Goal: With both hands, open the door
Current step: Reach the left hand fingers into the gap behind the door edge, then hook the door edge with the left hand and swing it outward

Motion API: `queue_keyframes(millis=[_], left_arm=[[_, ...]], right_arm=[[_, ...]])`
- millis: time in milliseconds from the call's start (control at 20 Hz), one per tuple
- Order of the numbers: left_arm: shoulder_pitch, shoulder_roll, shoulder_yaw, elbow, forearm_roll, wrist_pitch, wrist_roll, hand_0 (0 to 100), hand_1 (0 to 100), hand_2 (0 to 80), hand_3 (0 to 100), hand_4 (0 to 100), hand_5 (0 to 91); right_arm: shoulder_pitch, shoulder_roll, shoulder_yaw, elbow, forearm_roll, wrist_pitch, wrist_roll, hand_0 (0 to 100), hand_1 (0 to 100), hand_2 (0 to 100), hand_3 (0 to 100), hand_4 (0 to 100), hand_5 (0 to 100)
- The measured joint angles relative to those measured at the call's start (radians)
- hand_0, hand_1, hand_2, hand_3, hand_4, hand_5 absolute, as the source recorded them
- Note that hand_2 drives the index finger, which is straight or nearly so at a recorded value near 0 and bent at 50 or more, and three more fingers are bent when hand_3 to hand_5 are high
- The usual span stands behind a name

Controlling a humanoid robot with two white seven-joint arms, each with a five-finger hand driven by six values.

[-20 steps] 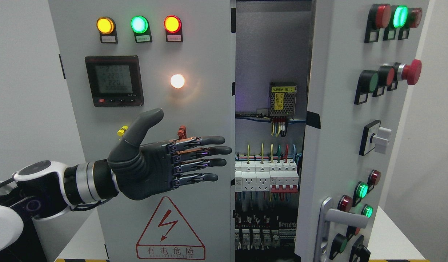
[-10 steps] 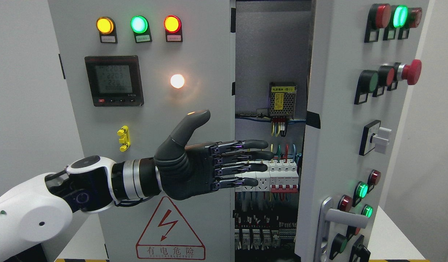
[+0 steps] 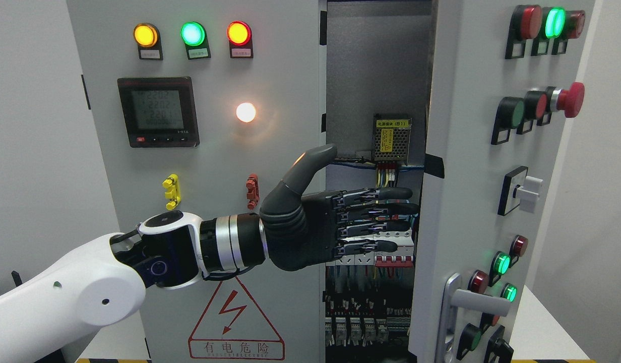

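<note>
Inside the cabinet (image 3: 376, 75) gap, left hand (image 3: 335, 227) flat, holding nothing

Hidden behind the reaching hand and lost at the frame edges

The left hand (image 3: 320, 227) covers part of the sockets and breakers (image 3: 391, 252) inside the cabinet. The right door (image 3: 472, 201) hides the interior's right side; its handle (image 3: 467, 302) and lowest buttons run off the bottom edge. Label print under the lamps (image 3: 192, 34) is too small to read.
</note>
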Motion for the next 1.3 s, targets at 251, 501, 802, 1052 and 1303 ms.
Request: queue_keyframes(millis=[251, 501, 802, 1052, 1303], left_arm=[[0.001, -0.048, 0.027, 0.01, -0.001, 0.0, 0.037, 0, 0, 0.0, 0, 4, 0.0], [0.001, -0.086, 0.051, 0.016, -0.001, 0.001, 0.044, 0, 0, 0.0, 0, 4, 0.0], [0.002, -0.12, 0.071, 0.02, -0.001, 0.001, 0.045, 0, 0, 0.0, 0, 4, 0.0], [0.002, -0.147, 0.08, 0.023, -0.004, 0.001, 0.054, 0, 0, 0.0, 0, 4, 0.0], [0.003, -0.174, 0.086, 0.024, -0.007, 0.002, 0.077, 0, 0, 0.0, 0, 4, 0.0]], right_arm=[[0.001, 0.0, 0.0, 0.0, 0.0, 0.0, 0.0, 0, 0, 0, 0, 0, 0], [0.001, 0.0, 0.0, 0.0, 0.0, 0.0, 0.0, 0, 0, 0, 0, 0, 0], [0.001, 0.0, 0.0, -0.001, 0.0, 0.0, -0.001, 0, 0, 0, 0, 0, 0], [0.0, 0.0, 0.001, -0.001, 0.0, 0.0, -0.002, 0, 0, 0, 0, 0, 0], [0.0, 0.0, 0.001, -0.002, 0.0, 0.0, -0.002, 0, 0, 0, 0, 0, 0]])
